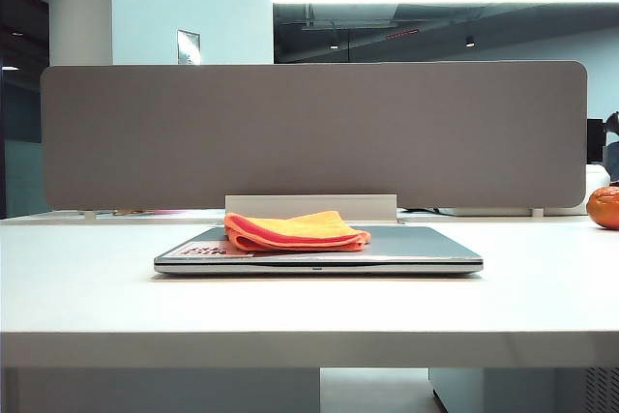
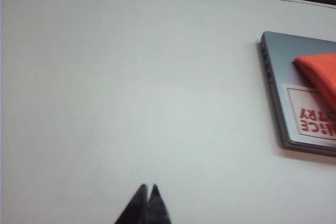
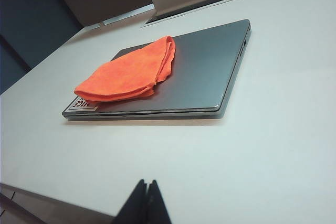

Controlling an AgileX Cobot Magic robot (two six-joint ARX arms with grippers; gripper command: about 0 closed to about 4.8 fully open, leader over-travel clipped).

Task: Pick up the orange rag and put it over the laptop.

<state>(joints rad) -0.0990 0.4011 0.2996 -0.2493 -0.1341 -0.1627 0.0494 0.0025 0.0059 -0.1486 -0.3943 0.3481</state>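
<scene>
The orange rag (image 1: 293, 230) lies folded on the closed silver-grey laptop (image 1: 426, 247), covering the left half of its lid. The right wrist view shows the orange rag (image 3: 128, 71) draped over the laptop (image 3: 202, 72) beside a white sticker with red print. In the left wrist view a corner of the laptop (image 2: 275, 61) shows with the rag (image 2: 320, 72) and the sticker on it. My left gripper (image 2: 147, 187) is shut and empty above bare table, well away from the laptop. My right gripper (image 3: 146, 183) is shut and empty near the table's edge. Neither arm appears in the exterior view.
A grey partition panel (image 1: 309, 132) stands along the back of the white table (image 1: 309, 307). A round glossy orange object (image 1: 605, 207) sits at the far right edge. A white cable tray (image 1: 309, 206) lies behind the laptop.
</scene>
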